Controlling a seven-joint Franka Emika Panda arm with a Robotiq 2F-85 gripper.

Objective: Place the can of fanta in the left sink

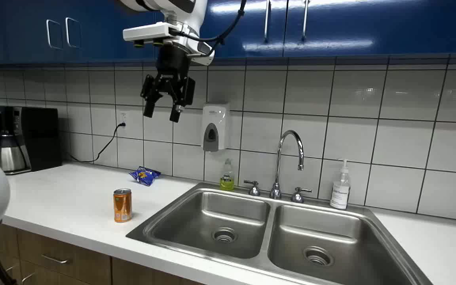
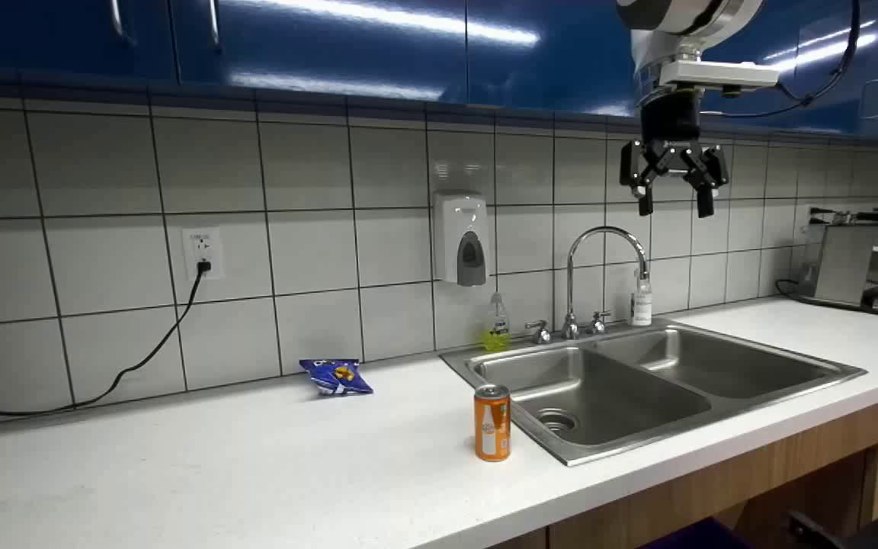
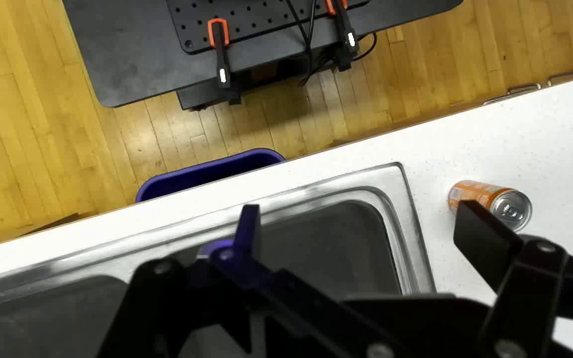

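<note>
The orange can of fanta stands upright on the white counter, just left of the sink, in both exterior views (image 1: 122, 206) (image 2: 492, 425). In the wrist view the can (image 3: 485, 191) is at the right, partly covered by a finger. The left sink (image 1: 188, 227) is the steel basin nearest the can; its round drain shows in both exterior views (image 2: 614, 412). In the wrist view its basin (image 3: 326, 243) lies between the fingers, partly hidden by the gripper. My gripper (image 1: 161, 115) (image 2: 675, 207) is open and empty, high above the counter and sink (image 3: 358, 219), apart from the can.
The right basin (image 1: 315, 225) adjoins the left one. A tall faucet (image 1: 278, 166), a green soap bottle (image 1: 227, 178) and a pump bottle (image 1: 340, 190) stand behind. A blue packet (image 1: 145, 175) lies near the wall. A dispenser (image 1: 214, 126) and blue cabinets (image 1: 370, 27) are on the wall.
</note>
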